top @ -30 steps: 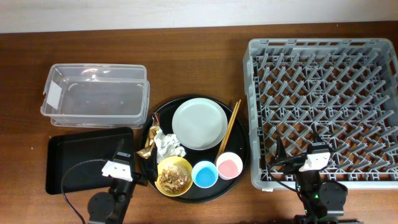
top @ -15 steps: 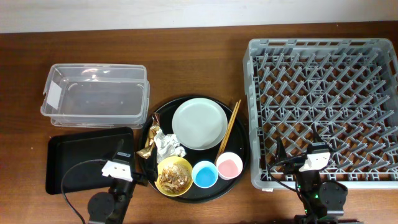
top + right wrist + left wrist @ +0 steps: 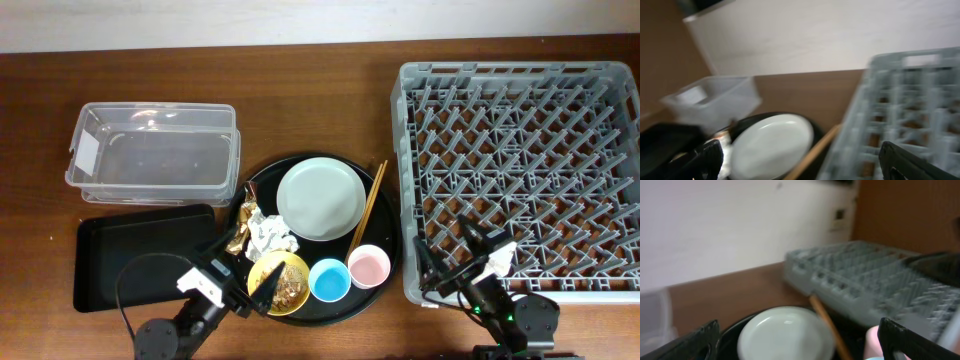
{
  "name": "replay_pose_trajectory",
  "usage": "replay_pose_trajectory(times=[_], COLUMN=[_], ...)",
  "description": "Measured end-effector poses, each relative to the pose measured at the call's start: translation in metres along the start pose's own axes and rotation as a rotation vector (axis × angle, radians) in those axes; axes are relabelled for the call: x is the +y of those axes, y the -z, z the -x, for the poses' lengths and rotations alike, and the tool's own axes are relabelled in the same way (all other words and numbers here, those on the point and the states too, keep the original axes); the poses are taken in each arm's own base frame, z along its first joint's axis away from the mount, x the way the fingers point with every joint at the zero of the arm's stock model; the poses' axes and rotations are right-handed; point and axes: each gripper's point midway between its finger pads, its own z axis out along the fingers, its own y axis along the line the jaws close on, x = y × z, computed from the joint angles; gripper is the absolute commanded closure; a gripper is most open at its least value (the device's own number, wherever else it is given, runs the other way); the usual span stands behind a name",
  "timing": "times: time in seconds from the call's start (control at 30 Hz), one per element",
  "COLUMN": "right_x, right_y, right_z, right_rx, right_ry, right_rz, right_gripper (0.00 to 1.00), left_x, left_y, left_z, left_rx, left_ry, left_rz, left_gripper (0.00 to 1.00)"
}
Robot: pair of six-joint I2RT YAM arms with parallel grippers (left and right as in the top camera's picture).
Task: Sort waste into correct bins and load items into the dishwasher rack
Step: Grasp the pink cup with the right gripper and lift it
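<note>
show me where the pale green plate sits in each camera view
Overhead: plate near the picture's centre.
Left wrist: plate at bottom centre, blurred, reaching the lower edge.
Right wrist: plate low and left of centre, blurred.
Shared landmark: the wooden chopsticks lie just right of it in every view.

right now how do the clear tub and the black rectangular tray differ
The clear tub is see-through with tall walls; the black rectangular tray is opaque and shallow. The tub carries a white label; the tray shows none. The tub sits behind the tray, farther from the robot. Both are rectangular and hold nothing.
</note>
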Motion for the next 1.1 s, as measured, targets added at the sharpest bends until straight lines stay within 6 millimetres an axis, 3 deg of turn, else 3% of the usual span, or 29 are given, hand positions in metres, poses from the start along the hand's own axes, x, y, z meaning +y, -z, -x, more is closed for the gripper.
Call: replay_pose_trajectory(times=[0.03,0.1,0.13,0.2,0.33,0.4,0.5,0.6,0.67,0.77,0.87,0.93,1.0,1.1], right_x=[0.011,0.032,0.055,0.088,0.089,0.079,0.071,0.056,0.035,0.023,0.027,0.032,0.033,0.033], right_y=[0.001,0.008,0.019,0.042,0.053,0.044,0.041,0.039,0.06,0.079,0.092,0.102,0.106,0.109], right_z=[0.002,0.033,0.075,0.129,0.122,0.122,0.097,0.083,0.071,0.076,0.086,0.083,0.079,0.077], right_rx=[0.01,-0.026,-0.089,-0.086,0.359,0.537,0.745,0.823,0.869,0.803,0.703,0.7,0.718,0.731], right_ry=[-0.006,0.019,0.07,0.072,-0.137,-0.218,-0.359,-0.412,-0.449,-0.457,-0.457,-0.471,-0.481,-0.485], right_rz=[0.056,0.12,0.16,0.185,0.052,-0.003,-0.027,-0.109,-0.323,-0.476,-0.512,-0.527,-0.536,-0.544], right_gripper=[0.02,0.02,0.02,0.02,0.02,0.02,0.02,0.02,0.02,0.02,0.02,0.02,0.02,0.02], left_x=[-0.008,-0.02,-0.023,-0.024,-0.025,-0.025,-0.034,-0.034,-0.043,-0.059,-0.09,-0.102,-0.108,-0.107], left_y=[0.001,0.009,0.013,0.016,0.007,-0.005,-0.02,-0.024,-0.014,-0.015,-0.052,-0.082,-0.11,-0.131], left_z=[0.014,0.05,0.07,0.103,0.129,0.131,0.113,0.097,0.071,0.034,-0.007,-0.024,-0.039,-0.074], left_rx=[-0.023,-0.024,0.0,0.085,0.335,0.523,0.648,0.723,0.866,1.047,1.14,1.12,1.088,1.124], left_ry=[0.0,0.02,0.043,0.104,0.267,0.4,0.531,0.595,0.564,0.4,0.203,0.147,0.135,0.121], left_rz=[-0.036,-0.058,-0.044,-0.012,0.001,-0.017,-0.122,-0.134,-0.082,-0.025,-0.035,-0.034,-0.03,0.001], left_gripper=[0.0,0.0,0.0,0.0,0.0,0.0,0.0,0.0,0.0,0.0,0.0,0.07,0.16,0.24])
